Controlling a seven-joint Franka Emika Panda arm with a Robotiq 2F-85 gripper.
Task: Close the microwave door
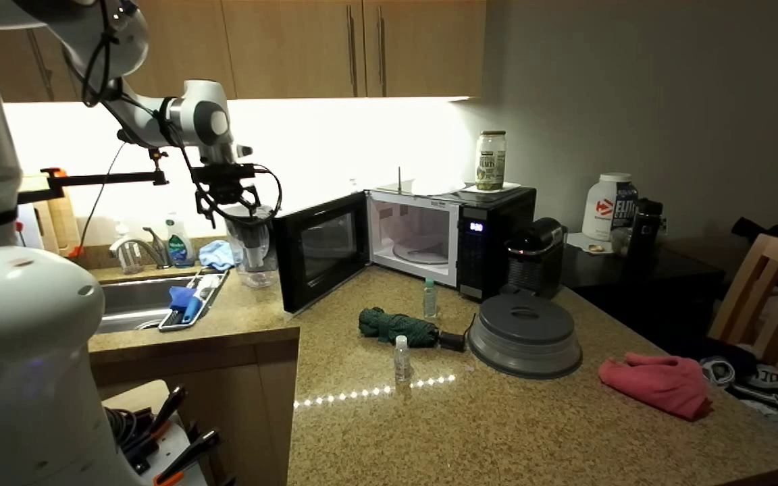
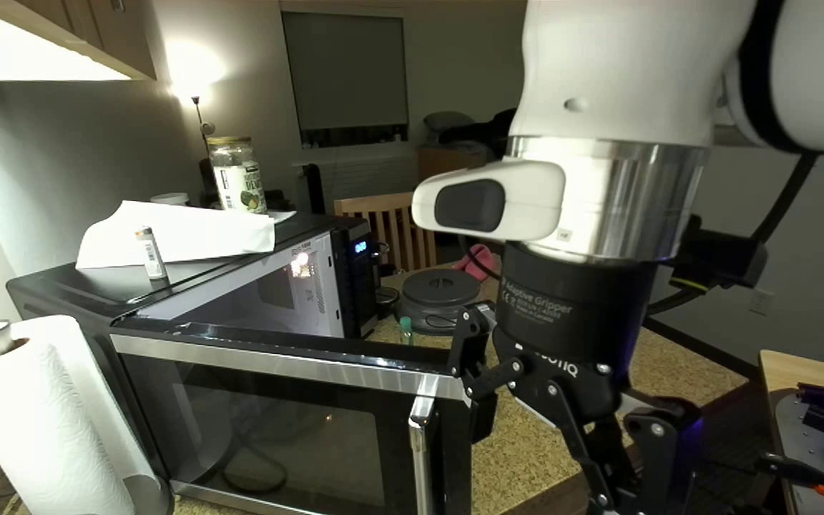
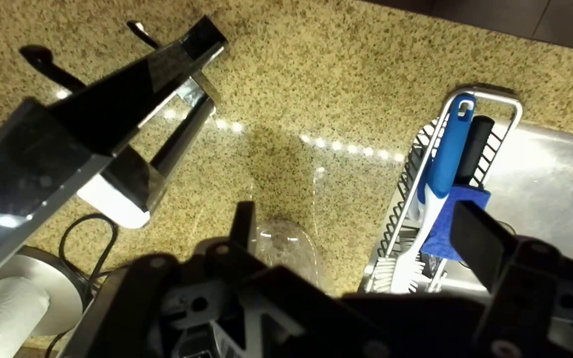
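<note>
The gripper point(image 3: 361, 233) holds its fingers point(image 3: 242, 223) wide apart; in an exterior view its body point(image 2: 562, 318) reads "Adaptive Gripper", and one finger is cut off below. In the wrist view the microwave door point(image 3: 100, 119) lies at 10 o'clock from the fingers, apart from them, cropped at left. In an exterior view it stands open on the microwave point(image 1: 453, 243) at 3 o'clock, the display point(image 1: 476, 227) digits blurred. Farther out at 3 o'clock, a tub point(image 1: 605, 206) reads "ELIT", the rest indistinct.
</note>
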